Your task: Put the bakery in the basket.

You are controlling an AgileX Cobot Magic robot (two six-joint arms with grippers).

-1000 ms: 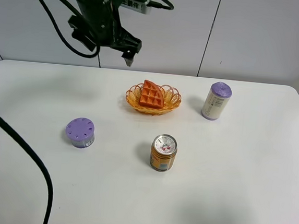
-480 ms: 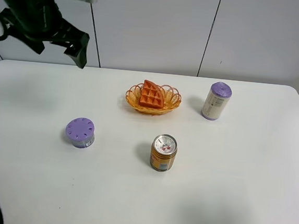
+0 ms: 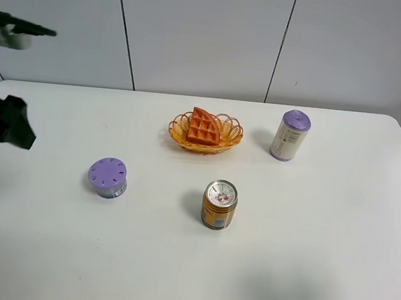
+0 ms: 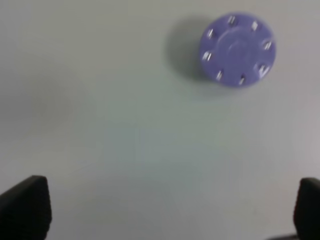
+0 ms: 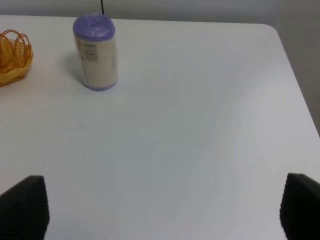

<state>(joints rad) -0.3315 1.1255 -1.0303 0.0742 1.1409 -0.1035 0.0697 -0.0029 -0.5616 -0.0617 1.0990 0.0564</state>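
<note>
The bakery (image 3: 204, 128), an orange-brown waffle wedge, lies inside the orange wicker basket (image 3: 233, 133) at the back middle of the table. Nothing holds it. My left arm (image 3: 6, 122) is at the far left edge, well away from the basket. In the left wrist view my left gripper (image 4: 165, 210) is open and empty over bare table, its fingertips (image 4: 22, 205) wide apart. My right gripper (image 5: 160, 207) is open and empty too; it does not show in the exterior view. The edge of the basket (image 5: 12, 57) shows in the right wrist view.
A purple round container (image 3: 107, 177) stands front left; it also shows in the left wrist view (image 4: 238, 49). An orange-gold drink can (image 3: 219, 204) stands in front of the basket. A purple-capped cylinder (image 3: 290, 135) stands to the basket's right, also in the right wrist view (image 5: 95, 51).
My left arm has swung from above the table's back, near the basket, leftward to the far left edge. The waffle and basket have not moved.
</note>
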